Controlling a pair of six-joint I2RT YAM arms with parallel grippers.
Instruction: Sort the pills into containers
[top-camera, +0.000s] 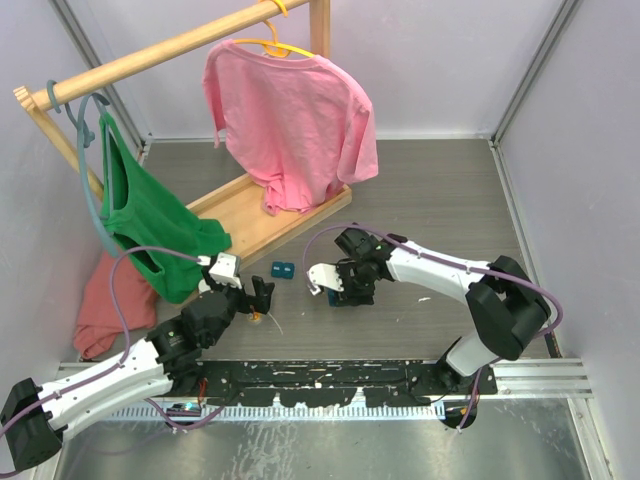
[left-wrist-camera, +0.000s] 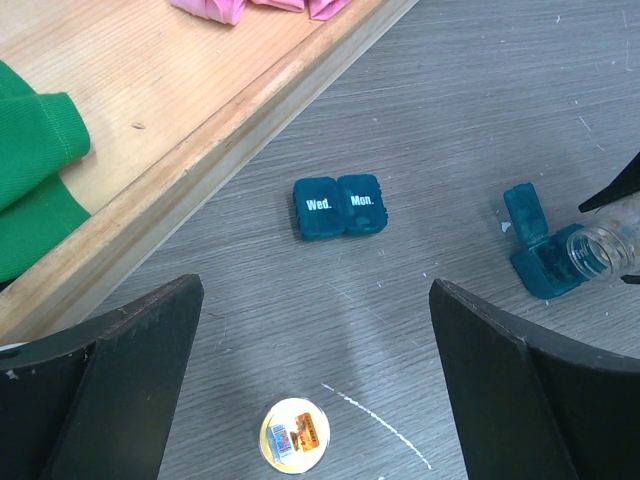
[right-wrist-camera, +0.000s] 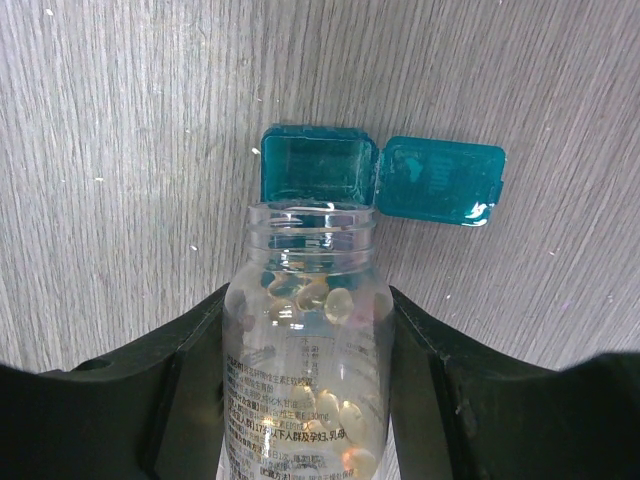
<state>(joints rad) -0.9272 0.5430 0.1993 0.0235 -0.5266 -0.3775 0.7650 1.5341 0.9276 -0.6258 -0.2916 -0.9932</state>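
Two teal containers lie on the counter (left-wrist-camera: 480, 120): a closed pair (left-wrist-camera: 340, 206) and an open box (right-wrist-camera: 318, 170), lid toward 3 o'clock. The right fingers (right-wrist-camera: 180, 400) grasp a clear pill bottle (right-wrist-camera: 305, 350), its mouth pointing to 12 o'clock at that box; the left fingers (left-wrist-camera: 110, 390) stand released.

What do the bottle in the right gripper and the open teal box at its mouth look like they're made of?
The bottle looks like clear, glossy plastic: the pills show through its wall, though glass can't be ruled out. The open teal box looks like translucent moulded plastic with a smooth, slightly shiny finish; light glints on its hinged lid.
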